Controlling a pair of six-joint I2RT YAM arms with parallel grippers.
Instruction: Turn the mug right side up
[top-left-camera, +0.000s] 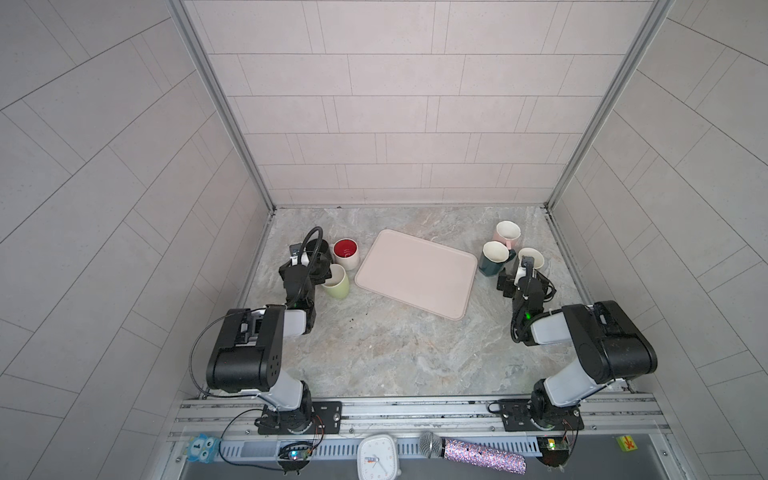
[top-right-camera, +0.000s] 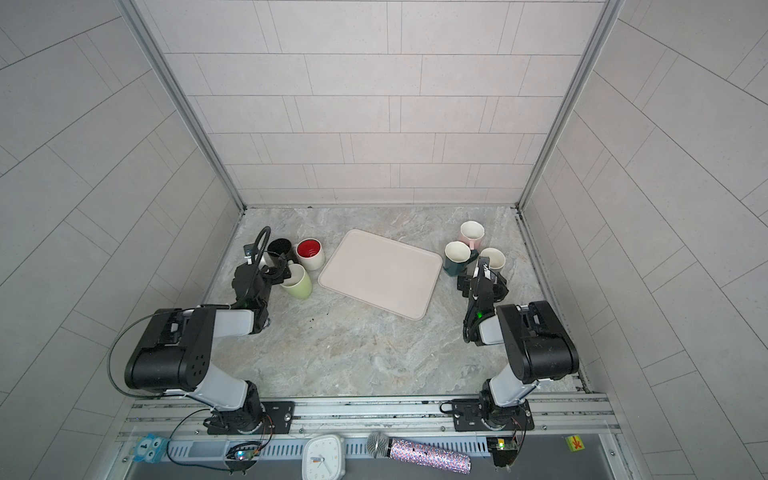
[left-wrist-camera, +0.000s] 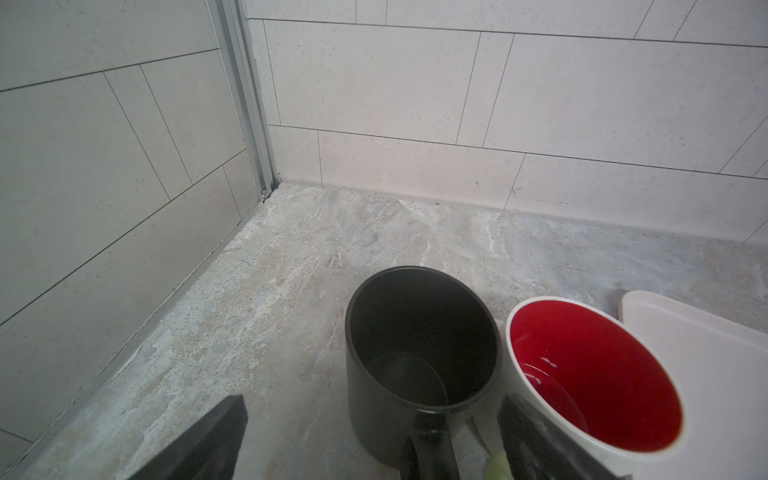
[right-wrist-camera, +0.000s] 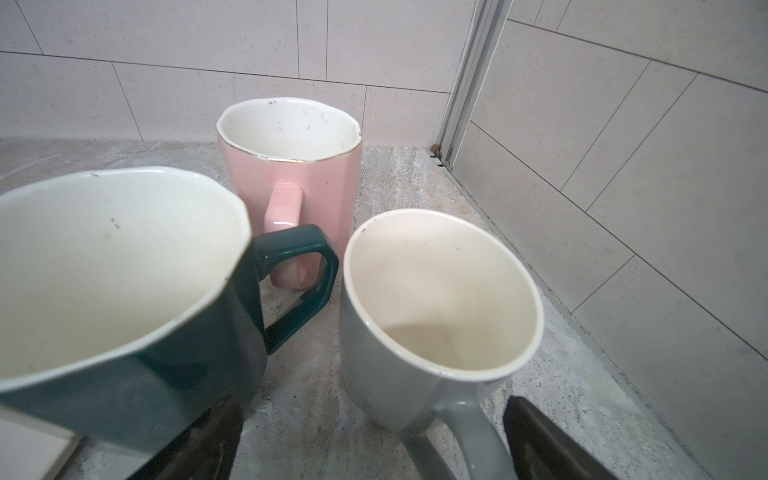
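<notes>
Although the task named one mug to be righted, all six stood mouth up, so which one was meant could not be told.

Item 1: matte black cylindrical ceramic mug (left-wrist-camera: 419, 345), at 10 o'clock on the grey marbled surface (top-right-camera: 353, 353). Long axis vertical, mouth up, handle turned toward the left claw (left-wrist-camera: 370, 415). That claw sat at the mug's 6 o'clock, fingers spread to either side, pinching nothing. Nearer arm: left.

Item 2: grey ceramic mug with a cream inside (right-wrist-camera: 440, 299), at 2 o'clock. Long axis vertical, mouth up, handle lying between the spread fingers of the right claw (right-wrist-camera: 372, 419), with no contact visible. Nearer arm: right.

Neighbours, all upright: white ceramic mug with a glossy red inside (top-right-camera: 311, 253); pale green ceramic mug (top-right-camera: 297, 284); dark teal faceted ceramic mug (top-right-camera: 455, 259); pink gilt-rimmed ceramic mug (top-right-camera: 472, 235). Pale pink rectangular tray (top-right-camera: 380, 272) at centre.

Judgement: the righting appeared already done, and no further flip seemed called for.
</notes>
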